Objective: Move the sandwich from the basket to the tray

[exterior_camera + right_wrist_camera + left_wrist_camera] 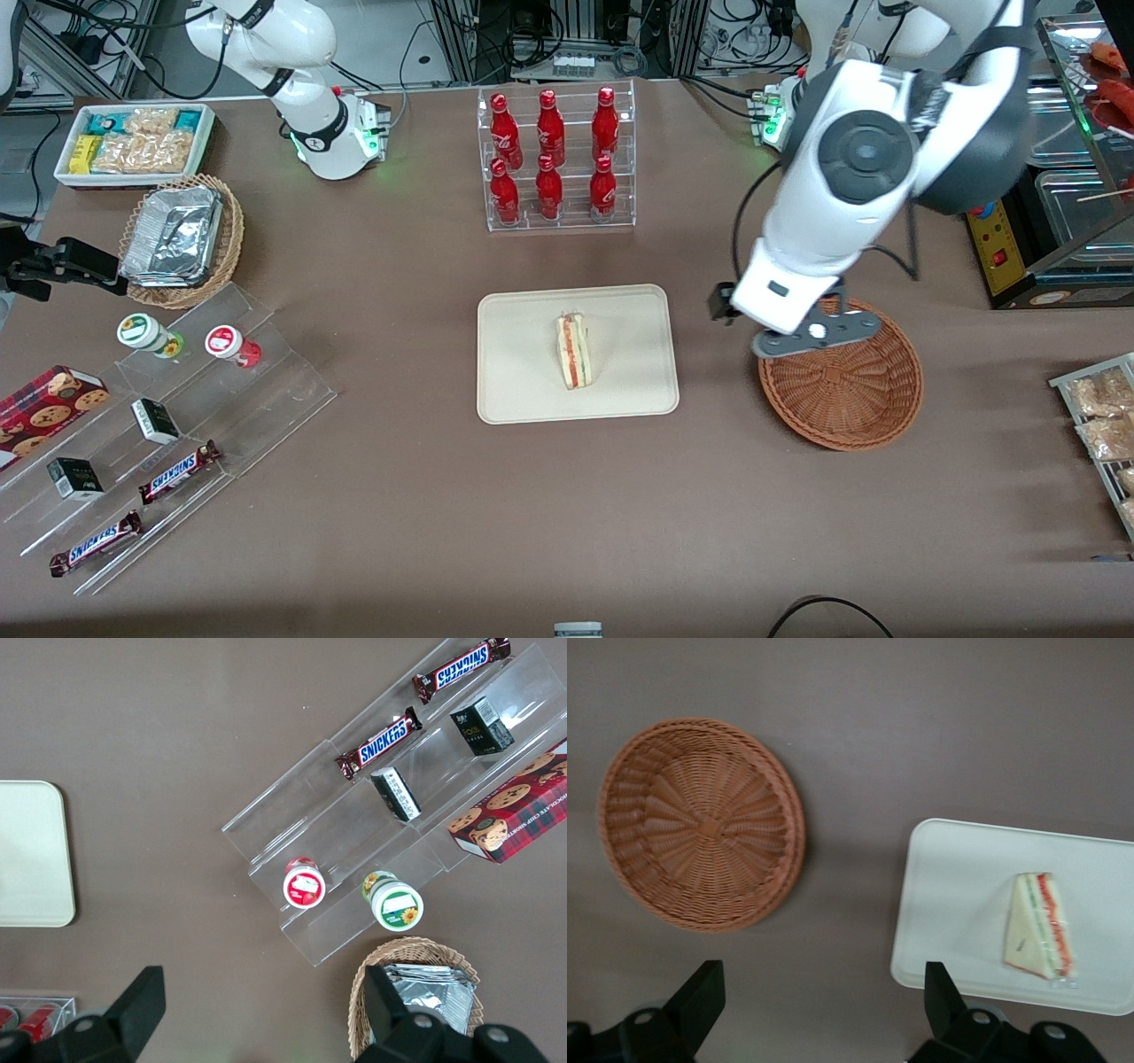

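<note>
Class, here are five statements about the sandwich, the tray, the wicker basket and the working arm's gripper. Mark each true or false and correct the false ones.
1. The small triangular sandwich of pale bread lies on the flat cream-beige rectangular tray. True.
2. The round reddish-brown woven wicker basket holds a second sandwich. False: the left wrist view shows it with nothing inside.
3. The gripper has its jaws shut on the sandwich. False: the jaws stand apart and hold nothing.
4. The gripper hangs above the table near the basket's rim. True.
5. The basket rests on the tray. False: it sits on the brown table beside the tray, toward the working arm's end.
</note>
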You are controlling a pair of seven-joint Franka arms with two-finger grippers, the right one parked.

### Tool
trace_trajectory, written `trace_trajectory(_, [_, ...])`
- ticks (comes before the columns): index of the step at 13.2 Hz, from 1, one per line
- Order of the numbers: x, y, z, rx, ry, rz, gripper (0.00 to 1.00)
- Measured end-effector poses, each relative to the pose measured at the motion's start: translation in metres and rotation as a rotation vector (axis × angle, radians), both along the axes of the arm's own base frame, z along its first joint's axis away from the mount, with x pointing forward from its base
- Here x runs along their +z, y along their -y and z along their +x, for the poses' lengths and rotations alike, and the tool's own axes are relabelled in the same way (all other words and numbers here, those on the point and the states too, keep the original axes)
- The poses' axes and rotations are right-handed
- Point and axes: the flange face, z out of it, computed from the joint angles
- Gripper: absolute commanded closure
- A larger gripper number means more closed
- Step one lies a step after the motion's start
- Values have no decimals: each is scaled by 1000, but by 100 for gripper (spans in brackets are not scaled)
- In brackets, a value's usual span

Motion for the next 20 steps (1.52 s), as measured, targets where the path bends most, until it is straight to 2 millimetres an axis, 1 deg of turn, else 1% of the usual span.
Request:
trace_trajectory(4, [7,-65,6,-17,-25,9,1])
trace_trajectory(7, [27,-114,4,-29,-41,3,1])
trace_trajectory(9, [43,-142,0,-34,-38,-8,1])
trace_trajectory(12, [62,-172,-9,-71,-44,-27,1])
trace_trajectory(15, [71,-202,-12,-65,-41,-54,1])
trace_trajectory(18, [73,-213,-13,-89,-43,-96,0])
trace_trajectory(20, [79,-224,-20,-116,-53,-111,1])
